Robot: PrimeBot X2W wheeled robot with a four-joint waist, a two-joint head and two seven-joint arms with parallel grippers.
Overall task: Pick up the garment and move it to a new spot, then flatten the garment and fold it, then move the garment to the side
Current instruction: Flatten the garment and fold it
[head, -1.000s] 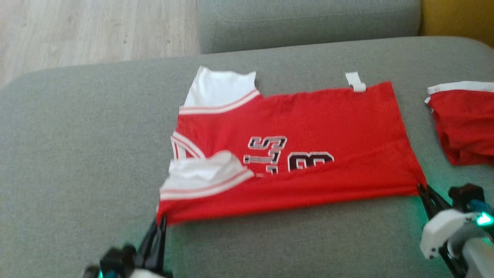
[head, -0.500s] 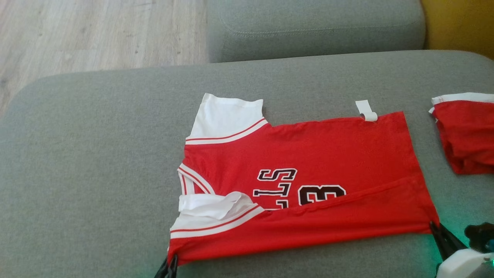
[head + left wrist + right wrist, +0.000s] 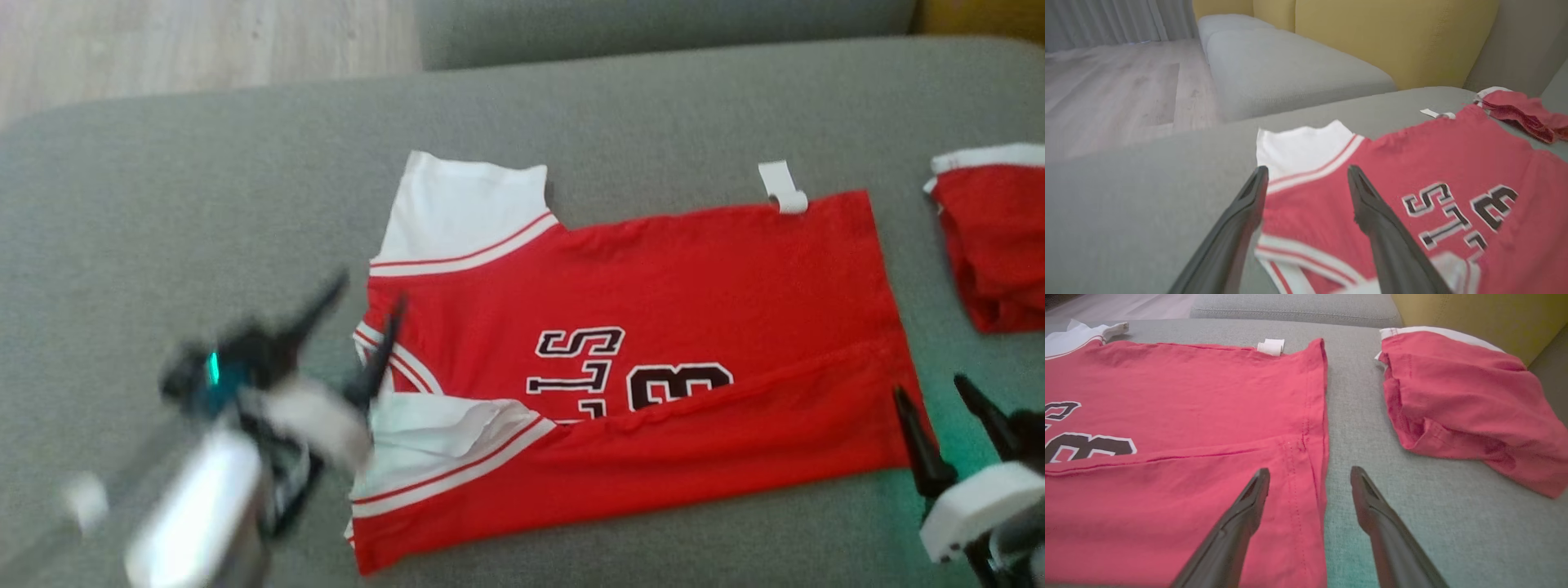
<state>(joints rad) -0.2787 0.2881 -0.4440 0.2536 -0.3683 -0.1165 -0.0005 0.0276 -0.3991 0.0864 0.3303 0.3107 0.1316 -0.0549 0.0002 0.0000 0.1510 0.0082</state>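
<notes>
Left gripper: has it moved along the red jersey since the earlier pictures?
Yes. The left gripper has left the near corner of the red jersey and now stands open by its neckline.

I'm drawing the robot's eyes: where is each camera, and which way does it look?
Head view: on the head, facing down at the jersey on the grey cushion; left hand and right hand show, open.
Left wrist view: on the left wrist, along its fingers over the jersey's white sleeve.
Right wrist view: on the right wrist, along its fingers at the jersey's hem and a second garment.
Shared: both wrist views show the white tag.
</notes>
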